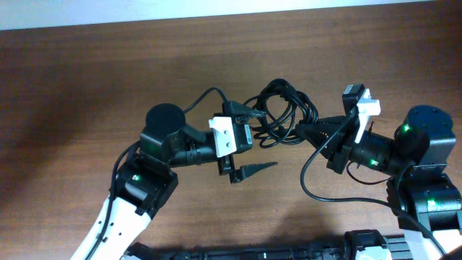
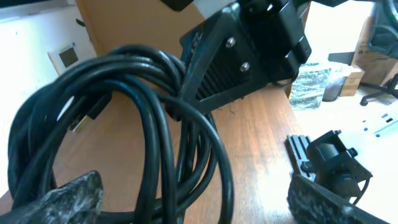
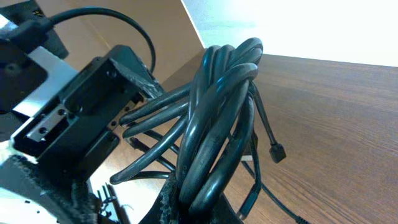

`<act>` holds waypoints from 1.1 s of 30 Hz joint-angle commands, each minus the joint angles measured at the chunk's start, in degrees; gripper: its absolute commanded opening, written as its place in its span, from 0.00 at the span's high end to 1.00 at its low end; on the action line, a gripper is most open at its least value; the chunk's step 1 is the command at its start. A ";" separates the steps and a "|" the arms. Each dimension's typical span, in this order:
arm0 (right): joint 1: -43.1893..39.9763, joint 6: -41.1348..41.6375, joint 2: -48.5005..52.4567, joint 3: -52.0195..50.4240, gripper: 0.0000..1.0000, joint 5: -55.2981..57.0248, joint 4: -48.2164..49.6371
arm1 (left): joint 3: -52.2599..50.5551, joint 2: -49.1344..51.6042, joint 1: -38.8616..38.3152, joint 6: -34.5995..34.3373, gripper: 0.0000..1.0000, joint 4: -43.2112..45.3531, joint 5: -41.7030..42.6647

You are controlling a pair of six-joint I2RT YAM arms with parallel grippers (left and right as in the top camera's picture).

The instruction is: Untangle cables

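Right gripper (image 1: 302, 132): clamped on the cables (image 1: 287, 107), knotted bundle looping out past its fingertips. Left gripper (image 1: 261, 141): jaws spread wide, bundle between them, close against one pad, clear of the other.

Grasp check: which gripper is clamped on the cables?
The right gripper, shut on the cables; the left gripper stands wide open beside them.

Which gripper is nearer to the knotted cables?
Right. The right gripper is closed on the cables. The left gripper is open, with the cables lying against one of its sides and the other side standing apart.
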 commanded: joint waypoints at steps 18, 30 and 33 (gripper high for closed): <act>-0.15 1.75 -0.33 1.16 0.92 -2.34 1.64 | 0.22 1.38 -0.15 -0.24 1.00 1.57 0.61; -0.22 1.73 -0.33 1.16 0.42 0.35 1.64 | 0.22 1.25 -0.15 -0.20 1.00 -1.46 -11.26; -0.22 1.73 -0.33 1.16 0.39 2.38 1.62 | 0.22 1.25 -0.15 -0.17 1.00 -1.81 -11.23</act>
